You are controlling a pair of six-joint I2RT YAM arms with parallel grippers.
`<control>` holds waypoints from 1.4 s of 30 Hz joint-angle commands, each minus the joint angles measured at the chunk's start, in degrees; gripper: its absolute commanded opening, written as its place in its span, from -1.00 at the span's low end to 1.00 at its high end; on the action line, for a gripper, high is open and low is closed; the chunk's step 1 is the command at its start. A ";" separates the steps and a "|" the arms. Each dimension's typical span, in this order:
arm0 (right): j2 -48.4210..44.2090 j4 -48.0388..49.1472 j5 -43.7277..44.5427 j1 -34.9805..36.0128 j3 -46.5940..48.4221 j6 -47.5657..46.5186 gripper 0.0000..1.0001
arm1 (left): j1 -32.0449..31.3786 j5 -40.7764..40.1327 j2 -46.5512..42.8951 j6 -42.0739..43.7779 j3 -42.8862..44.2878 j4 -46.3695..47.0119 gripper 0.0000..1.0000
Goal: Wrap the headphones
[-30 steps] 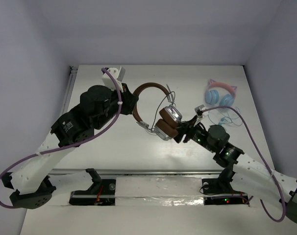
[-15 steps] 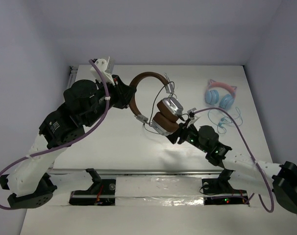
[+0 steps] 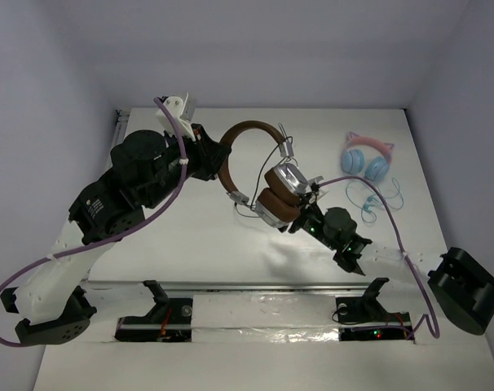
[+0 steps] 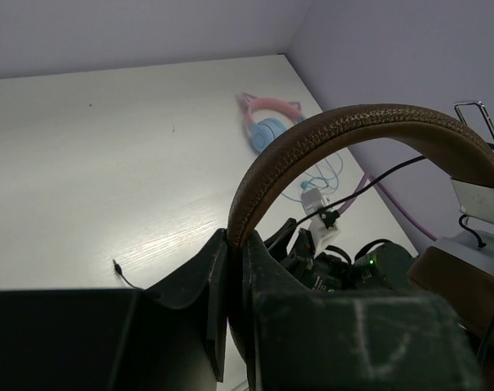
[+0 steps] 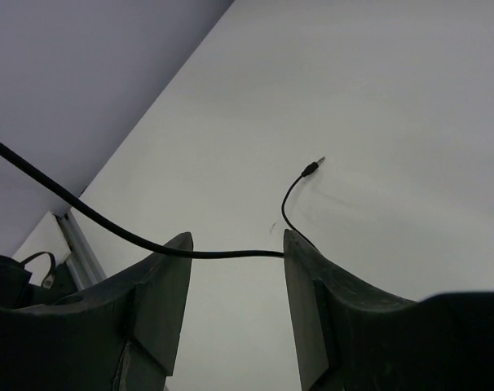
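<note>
Clamping the brown headband (image 4: 328, 134), the left jaws hold the headphones (image 3: 280, 195) off the worktop (image 3: 190, 244), just beside the right jaws. The right jaws stand apart, with the black cable (image 5: 108, 228) crossing their gap; its plug (image 5: 312, 169) hangs above the worktop beyond them.

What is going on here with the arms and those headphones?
The left gripper is shut on the brown headband of the headphones, holding them above the table. The right gripper is open beside the ear cups, with the black cable running across between its fingers. The plug hangs above the table.
</note>
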 commanded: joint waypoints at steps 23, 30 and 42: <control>14.86 26.99 6.14 -0.12 1.36 -3.21 -0.05 | 0.27 2.21 0.27 -4.03 3.22 8.35 -1.00; 15.40 28.84 6.06 -0.12 1.19 -2.25 -0.97 | 0.27 0.03 1.15 -4.30 4.10 8.61 -1.00; 3.80 3.71 13.25 16.12 2.69 7.59 -1.00 | 2.37 -23.69 5.02 -3.68 -5.65 21.70 -1.00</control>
